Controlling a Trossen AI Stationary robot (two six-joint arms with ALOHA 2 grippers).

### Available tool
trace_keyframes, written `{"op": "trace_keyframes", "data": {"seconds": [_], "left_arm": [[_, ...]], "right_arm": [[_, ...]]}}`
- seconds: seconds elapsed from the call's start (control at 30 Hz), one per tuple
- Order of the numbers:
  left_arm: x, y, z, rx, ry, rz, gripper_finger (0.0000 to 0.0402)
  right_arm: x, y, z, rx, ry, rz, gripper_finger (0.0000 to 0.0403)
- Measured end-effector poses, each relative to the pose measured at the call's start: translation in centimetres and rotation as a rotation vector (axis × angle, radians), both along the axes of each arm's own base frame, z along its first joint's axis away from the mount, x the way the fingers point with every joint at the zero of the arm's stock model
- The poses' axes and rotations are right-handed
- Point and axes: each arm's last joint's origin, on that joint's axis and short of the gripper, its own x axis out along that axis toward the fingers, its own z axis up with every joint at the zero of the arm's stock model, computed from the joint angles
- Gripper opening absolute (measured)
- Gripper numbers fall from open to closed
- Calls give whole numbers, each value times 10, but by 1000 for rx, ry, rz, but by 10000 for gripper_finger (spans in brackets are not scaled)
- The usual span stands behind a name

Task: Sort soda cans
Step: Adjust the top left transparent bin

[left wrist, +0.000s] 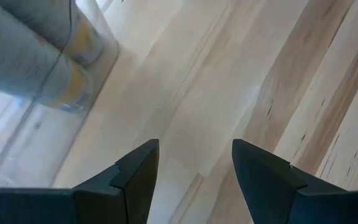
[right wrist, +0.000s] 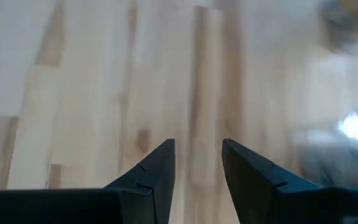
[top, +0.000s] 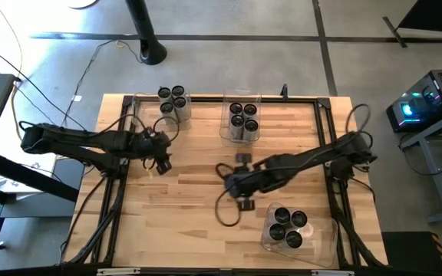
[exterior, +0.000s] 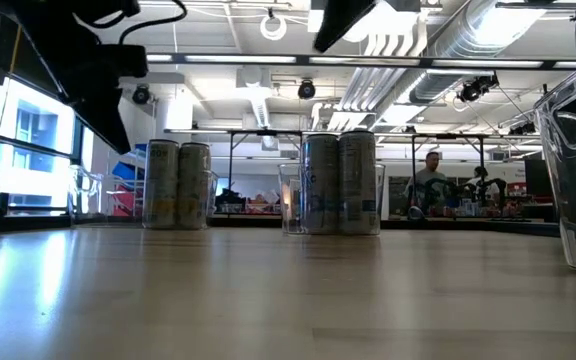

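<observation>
Pale wooden plank table (top: 183,222) bears grey-white soda cans (top: 242,119) in clear plastic bins (top: 258,100); beyond, a ducted workshop, perhaps one person (exterior: 430,178). Left gripper (left wrist: 194,180) and right gripper (right wrist: 197,171) hover parted, holding nothing.

Silvery soda cans (exterior: 340,183) — yellow-banded bases — pale wooden table (top: 198,222)

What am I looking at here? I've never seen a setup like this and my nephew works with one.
Two dark robot arms work at a wooden table. One picture looks straight down, one looks level across the tabletop, and two come from cameras on the arms' wrists. Soda cans stand in three clear bins: far left, far middle and near right. The left gripper hangs over bare wood beside the far left bin, fingers apart, holding nothing. The right gripper hangs over the table's middle, also open and empty.
</observation>
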Motion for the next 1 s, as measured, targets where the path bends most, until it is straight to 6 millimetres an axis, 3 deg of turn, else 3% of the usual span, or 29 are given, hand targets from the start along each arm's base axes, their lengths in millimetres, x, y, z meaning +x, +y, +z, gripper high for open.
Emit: {"op": "trace_keyframes", "data": {"seconds": [0.17,0.37,0.47,0.57,0.73,1.0], "left_arm": [[-8,-5,-10,1,-37,10,200],[-11,-5,-16,13,-17,16,200],[-11,-5,-17,14,-21,30,200],[-8,-3,-15,89,-49,68,200],[7,1,-10,292,-104,40,200],[21,23,-11,356,-60,-28,200]], "right_arm": [[39,1,-36,77,-19,206,126],[77,-32,-70,78,-75,249,126],[78,-48,-75,77,-39,139,126],[70,-52,-75,91,25,22,126],[57,-29,-75,74,89,-34,126],[44,9,-74,-144,29,-100,126]]}}
